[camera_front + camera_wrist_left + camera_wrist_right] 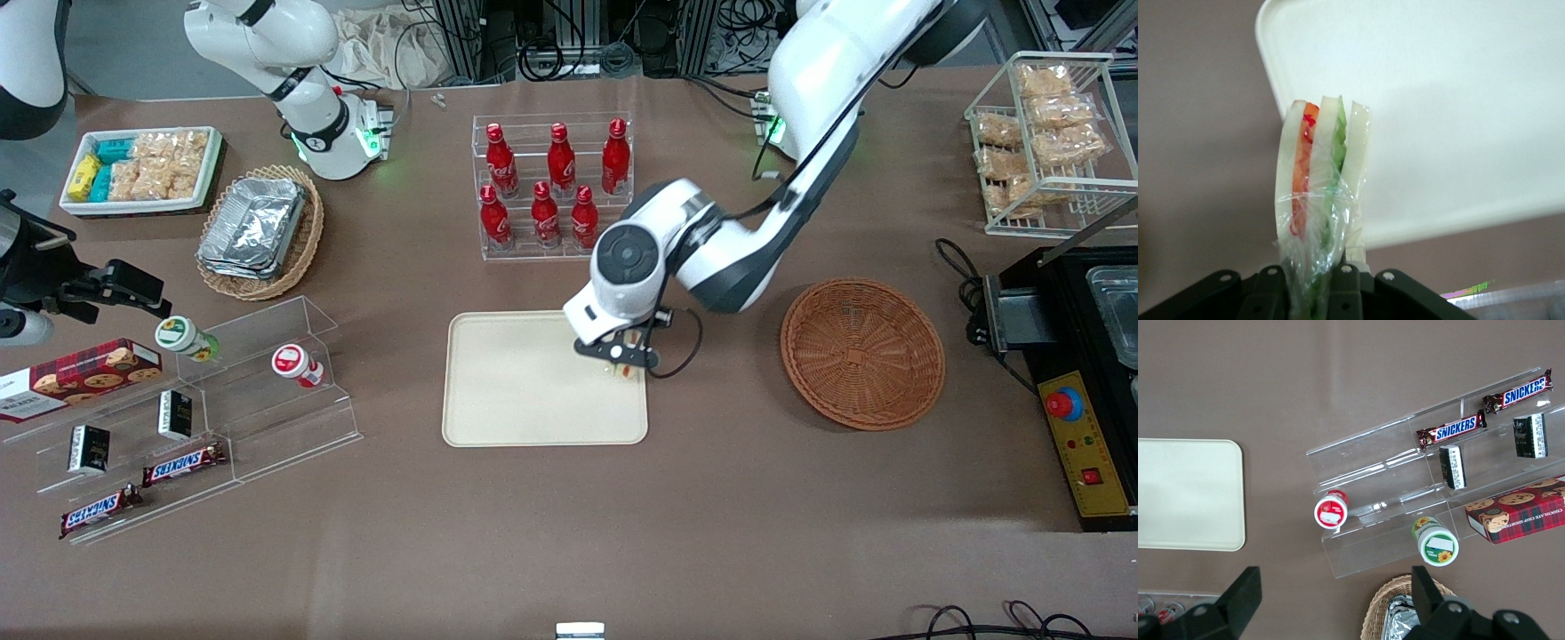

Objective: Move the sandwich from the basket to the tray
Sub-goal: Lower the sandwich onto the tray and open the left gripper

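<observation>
My left gripper (625, 358) hangs over the edge of the cream tray (516, 391) that lies nearest the reddish-brown basket (862, 351). It is shut on the clear-wrapped sandwich (1321, 180), pinching its wrapped end. Pale bread with orange, red and green layers shows in the wrist view, held above the tray's corner (1458, 100). In the front view only a small bit of the sandwich (627, 371) peeks out under the fingers. The basket holds nothing.
A clear rack of red bottles (551, 182) stands just farther from the front camera than the tray. A tan basket with foil trays (258, 231), a white snack bin (142, 169) and a clear snack shelf (196, 418) lie toward the parked arm's end. A wire rack (1049, 142) and black machine (1080, 356) sit toward the working arm's end.
</observation>
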